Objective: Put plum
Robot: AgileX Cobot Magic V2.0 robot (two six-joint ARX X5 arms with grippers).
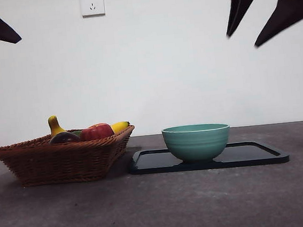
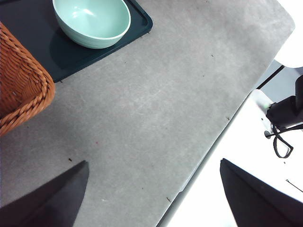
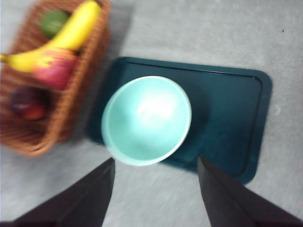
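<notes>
The plum (image 3: 26, 104), small, round and dark maroon, lies in the wicker basket (image 3: 71, 111) beside the red apple (image 3: 57, 68) and the yellow banana (image 3: 61, 40). In the front view the plum (image 1: 64, 137) peeks over the basket's rim (image 1: 64, 159). My right gripper (image 3: 156, 163) is open and empty, high above the green bowl (image 3: 147, 120). It shows at the top right of the front view (image 1: 242, 40). My left gripper (image 2: 154, 163) is open and empty, high over bare table beside the basket.
The green bowl (image 1: 196, 141) stands empty on a dark tray (image 1: 252, 155) right of the basket. A green fruit (image 3: 52, 21) lies at the basket's far end. The table's edge (image 2: 208, 151) and a black cable (image 2: 281, 142) show in the left wrist view.
</notes>
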